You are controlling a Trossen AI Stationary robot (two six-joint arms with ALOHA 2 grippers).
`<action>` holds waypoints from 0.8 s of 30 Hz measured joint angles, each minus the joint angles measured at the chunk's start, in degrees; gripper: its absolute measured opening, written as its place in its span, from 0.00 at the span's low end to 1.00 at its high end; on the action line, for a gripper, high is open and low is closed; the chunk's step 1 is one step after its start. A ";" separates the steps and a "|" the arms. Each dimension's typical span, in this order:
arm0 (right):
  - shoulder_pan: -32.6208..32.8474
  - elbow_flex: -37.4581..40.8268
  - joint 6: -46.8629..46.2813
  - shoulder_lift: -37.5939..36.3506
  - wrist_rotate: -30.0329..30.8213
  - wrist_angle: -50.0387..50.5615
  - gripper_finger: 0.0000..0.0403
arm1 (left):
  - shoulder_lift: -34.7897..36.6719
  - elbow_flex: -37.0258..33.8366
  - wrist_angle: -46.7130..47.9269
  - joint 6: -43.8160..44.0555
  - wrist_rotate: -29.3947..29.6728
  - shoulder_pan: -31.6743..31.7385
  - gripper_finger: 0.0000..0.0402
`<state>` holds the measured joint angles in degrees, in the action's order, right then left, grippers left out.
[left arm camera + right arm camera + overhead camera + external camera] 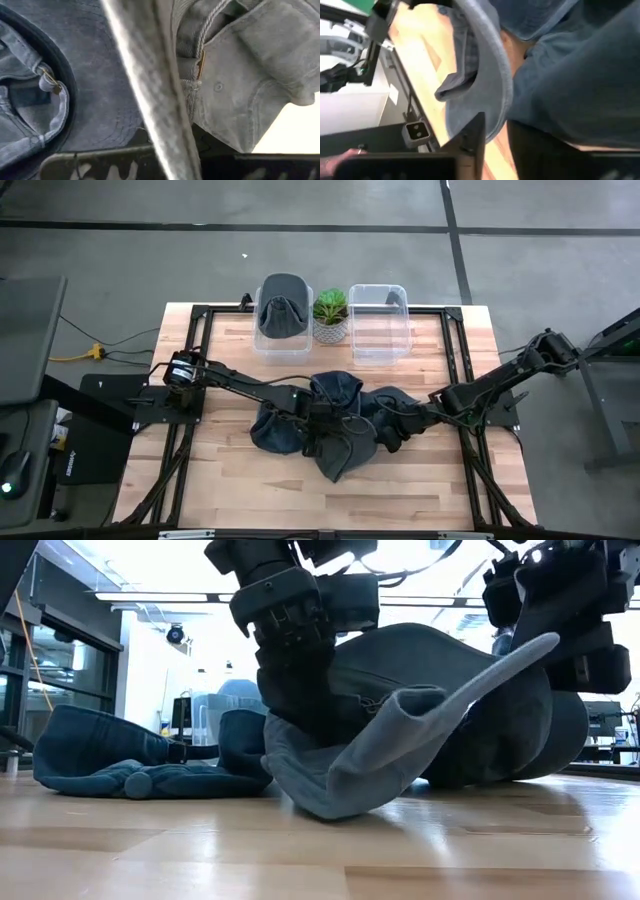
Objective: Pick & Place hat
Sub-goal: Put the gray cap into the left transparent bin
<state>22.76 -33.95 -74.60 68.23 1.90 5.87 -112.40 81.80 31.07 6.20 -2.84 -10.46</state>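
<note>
A: Where are the hats?

B: A heap of blue-grey caps (335, 420) lies in the middle of the wooden surface (440, 490), and both arms reach into it. One more grey cap (283, 307) sits in the left clear bin (262, 340) at the back. The right clear bin (380, 345) stands beside it, with a small potted plant (330, 315) between the two.

A: And the left gripper?

B: The left gripper (318, 423) is down in the middle of the heap, its jaws pinched fully together. Its wrist view shows grey cap fabric (145, 100) running right across the fingers, so it appears to have hold of a cap from the pile. From table height, a cap brim (440, 720) slants up beside the gripper body.

A: The right one?

B: The right gripper (398, 420) is at the heap's right edge, pressed against the fabric. Its jaws look slightly parted, but I cannot tell for sure, nor whether they hold anything.

A: Anything apart from the heap?

B: One cap (120, 755) lies flat on the surface, to the left in the low view.
</note>
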 joint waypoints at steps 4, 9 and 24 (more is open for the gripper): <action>0.00 -0.05 1.30 -3.26 -1.57 0.70 0.33 | 0.00 0.00 0.00 0.52 -1.16 0.00 0.00; 0.00 -0.15 2.06 -9.16 -2.18 3.80 0.44 | 0.00 0.00 -0.02 0.76 -1.16 -0.02 0.00; 0.13 -0.15 3.13 -24.36 -1.89 23.14 0.45 | 0.00 11.41 7.53 -0.39 0.34 -0.01 0.00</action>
<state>22.90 -34.11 -71.46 43.87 0.01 29.01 -112.40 93.21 38.60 5.81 -2.49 -10.47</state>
